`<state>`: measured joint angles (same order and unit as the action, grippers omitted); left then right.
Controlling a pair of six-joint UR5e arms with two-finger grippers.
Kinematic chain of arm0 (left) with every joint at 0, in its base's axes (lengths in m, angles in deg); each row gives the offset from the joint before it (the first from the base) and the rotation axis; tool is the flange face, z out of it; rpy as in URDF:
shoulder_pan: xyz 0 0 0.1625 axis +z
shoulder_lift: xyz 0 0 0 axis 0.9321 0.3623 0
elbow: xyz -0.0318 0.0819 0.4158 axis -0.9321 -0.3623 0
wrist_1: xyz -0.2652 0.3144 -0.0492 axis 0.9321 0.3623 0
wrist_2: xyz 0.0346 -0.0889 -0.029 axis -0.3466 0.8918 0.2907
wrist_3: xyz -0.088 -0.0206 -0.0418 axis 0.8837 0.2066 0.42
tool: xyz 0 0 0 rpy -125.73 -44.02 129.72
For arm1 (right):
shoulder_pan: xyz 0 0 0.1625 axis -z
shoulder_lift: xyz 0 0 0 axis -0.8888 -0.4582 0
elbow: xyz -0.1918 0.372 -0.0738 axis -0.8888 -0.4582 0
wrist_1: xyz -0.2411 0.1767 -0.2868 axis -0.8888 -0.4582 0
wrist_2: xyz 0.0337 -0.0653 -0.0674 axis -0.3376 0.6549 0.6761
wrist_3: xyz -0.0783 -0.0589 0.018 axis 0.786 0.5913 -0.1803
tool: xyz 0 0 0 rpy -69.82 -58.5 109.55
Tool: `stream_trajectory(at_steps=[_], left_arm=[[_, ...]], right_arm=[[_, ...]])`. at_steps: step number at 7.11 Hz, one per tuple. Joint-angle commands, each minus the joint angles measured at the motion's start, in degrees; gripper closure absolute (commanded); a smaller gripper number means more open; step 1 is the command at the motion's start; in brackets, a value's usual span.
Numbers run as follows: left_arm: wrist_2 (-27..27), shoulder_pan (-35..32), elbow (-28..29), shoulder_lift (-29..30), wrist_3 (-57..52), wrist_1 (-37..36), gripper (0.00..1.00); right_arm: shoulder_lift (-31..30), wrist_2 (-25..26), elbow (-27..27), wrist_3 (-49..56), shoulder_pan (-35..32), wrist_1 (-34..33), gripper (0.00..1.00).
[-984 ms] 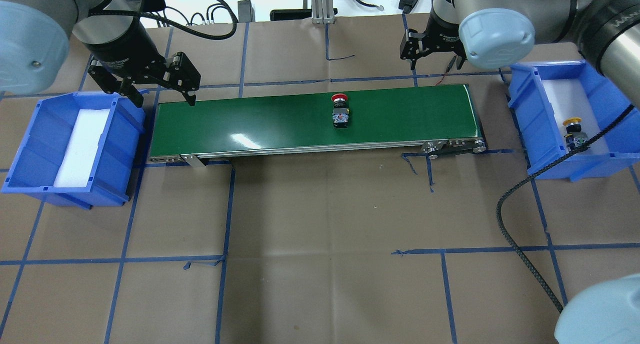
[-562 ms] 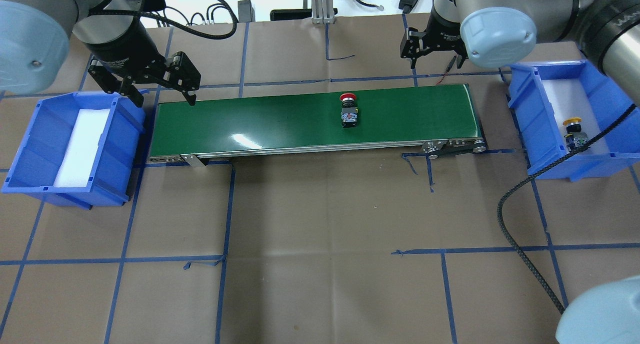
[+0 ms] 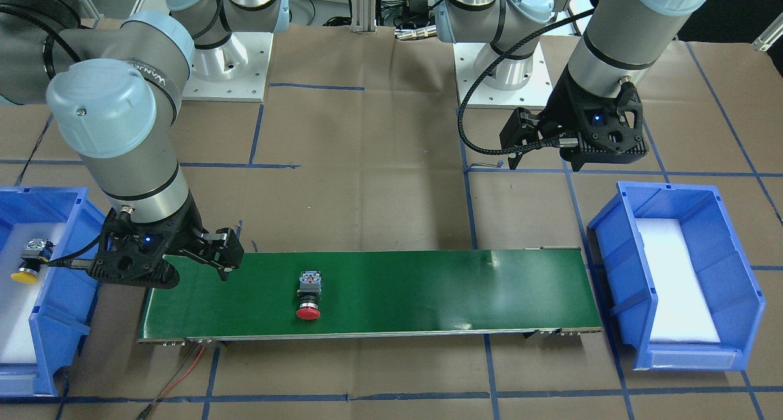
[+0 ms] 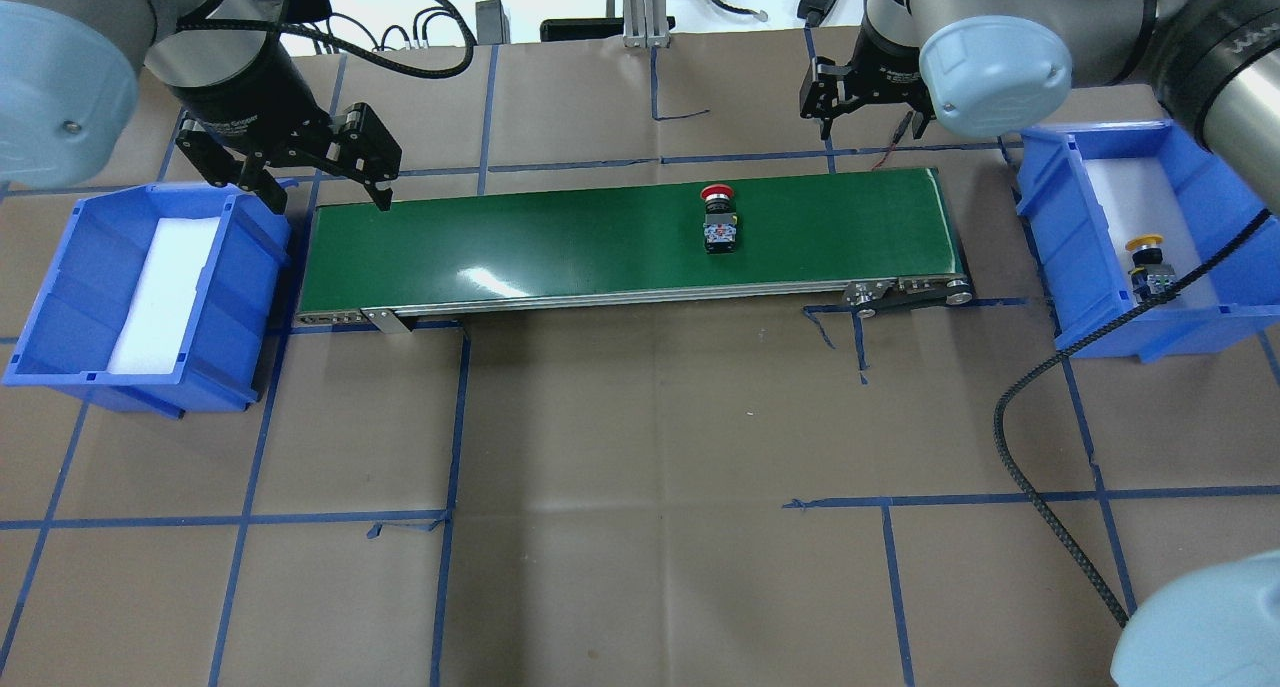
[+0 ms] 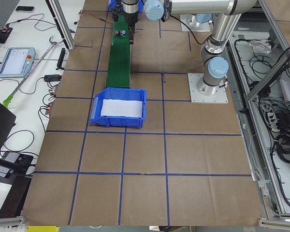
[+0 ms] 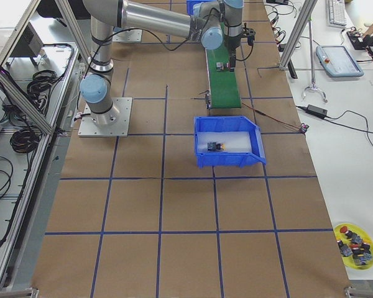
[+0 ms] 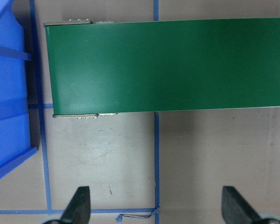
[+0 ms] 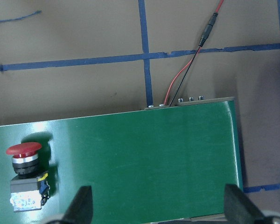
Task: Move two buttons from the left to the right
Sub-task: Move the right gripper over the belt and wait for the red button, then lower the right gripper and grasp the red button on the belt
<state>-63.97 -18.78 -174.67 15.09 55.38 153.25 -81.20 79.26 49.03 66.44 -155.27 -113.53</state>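
Observation:
The red button (image 4: 718,222) lies on its side on the green conveyor belt (image 4: 560,242), right of the middle; it also shows in the front view (image 3: 309,298) and in the right wrist view (image 8: 25,175). The yellow button (image 4: 1148,262) lies in the right blue bin (image 4: 1070,237), also seen in the front view (image 3: 29,262). My left gripper (image 4: 328,199) is open and empty above the belt's left end, next to the left blue bin (image 4: 60,297). My right gripper (image 4: 868,122) is open and empty above the belt's far right end, right of the red button.
The left bin holds only a white foam pad (image 4: 165,287). A red and black wire (image 8: 196,60) runs from the belt's far right end. A black cable hose (image 4: 1010,447) hangs from the right arm. A yellow dish of spare buttons (image 6: 354,239) sits near a table corner.
The red button has moved to the right along the belt. Both arms and grippers have stayed where they were.

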Motion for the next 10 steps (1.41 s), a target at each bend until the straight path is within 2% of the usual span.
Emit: stream_trajectory(at_steps=[1, 5, 7, 10], left_arm=[[0.0, 0.0, 0.0, 0.0, 0.0, 0.0, 0.00], [0.0, 0.0, 0.0, 0.0, 0.0, 0.0, 0.00], [0.0, 0.0, -0.1, 0.0, 0.0, 0.0, 0.00], [0.0, 0.0, 0.0, 0.0, 0.0, 0.0, 0.00]], right_arm=[[0.0, 0.0, 0.2, 0.0, 0.0, 0.1, 0.01], [0.8, -0.5, 0.6, -0.6, -0.6, -0.3, 0.02], [1.3, -3.8, 0.6, -1.4, -1.0, -0.8, 0.02], [5.4, -4.5, 0.5, -4.2, -1.3, -0.9, 0.04]])
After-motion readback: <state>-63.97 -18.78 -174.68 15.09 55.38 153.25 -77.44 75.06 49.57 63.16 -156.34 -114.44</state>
